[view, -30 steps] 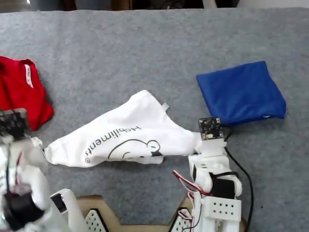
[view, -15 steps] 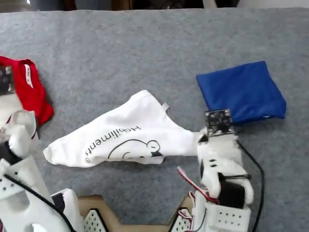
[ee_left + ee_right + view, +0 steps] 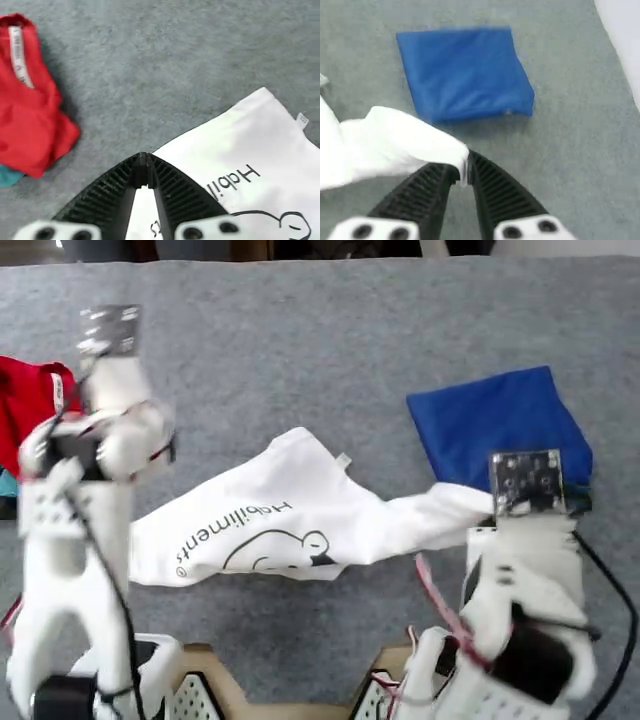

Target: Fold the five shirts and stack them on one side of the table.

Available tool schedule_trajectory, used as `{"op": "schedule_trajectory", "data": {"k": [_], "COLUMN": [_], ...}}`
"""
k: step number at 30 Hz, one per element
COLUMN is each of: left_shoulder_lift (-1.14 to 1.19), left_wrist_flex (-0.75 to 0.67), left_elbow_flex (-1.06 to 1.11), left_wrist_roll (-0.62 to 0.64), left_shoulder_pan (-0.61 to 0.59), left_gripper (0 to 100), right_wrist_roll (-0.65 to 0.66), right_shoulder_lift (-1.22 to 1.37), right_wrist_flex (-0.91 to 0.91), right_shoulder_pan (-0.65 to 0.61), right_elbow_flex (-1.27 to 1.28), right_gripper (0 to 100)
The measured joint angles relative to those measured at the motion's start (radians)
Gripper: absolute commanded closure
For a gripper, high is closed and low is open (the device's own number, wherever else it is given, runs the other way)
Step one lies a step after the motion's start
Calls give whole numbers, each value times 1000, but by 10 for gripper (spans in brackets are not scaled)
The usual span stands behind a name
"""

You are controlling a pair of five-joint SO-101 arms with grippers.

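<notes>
I am pinching white shirt [image 3: 270, 520] corner in right gripper [image 3: 463, 172]; left gripper [image 3: 143, 172] closed, empty. Risk: cloth sweeping onto blue shirt [image 3: 500, 425], rumpling its fold.

White shirt [image 3: 300, 505]: one line of black lettering [image 3: 236, 532] across the front, running slantwise. The first letter is a capital, the rest lower case. A small circled mark [image 3: 182, 566] sits at the end away from the capital. A black line drawing [image 3: 285, 548] lies just beside the lettering, partly lost in a fold. The left wrist view shows the first few letters clearly. A small white tag [image 3: 343, 461] sticks out at the shirt's edge; any print on it is too small to tell.

Red shirt [image 3: 28, 415]: a white neck label [image 3: 58, 393] with tiny marks, unreadable.
</notes>
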Motion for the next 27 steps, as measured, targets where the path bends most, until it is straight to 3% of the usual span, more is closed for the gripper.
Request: {"op": "schedule_trajectory", "data": {"k": [4, 6, 16, 22, 27], "left_shoulder_lift": [206, 319, 841, 1083, 1206], "left_wrist_flex": [-72, -87, -86, 60, 241], "left_elbow_flex": [-114, -183, -614, -852, -1028], "left_wrist_roll": [54, 77, 279, 439, 463], "left_shoulder_pan": [110, 158, 276, 282, 285], "left_gripper": [961, 911, 873, 873, 873], "right_wrist_roll": [126, 176, 305, 307, 321], "right_shoulder_lift": [166, 187, 97, -6, -6], "right_wrist_flex": [35, 35, -52, -52, -55], "right_shoulder_pan": [97, 130, 160, 160, 160], "right_elbow_flex": [5, 31, 373, 445, 445], "right_gripper": [985, 985, 985, 985, 985]}}
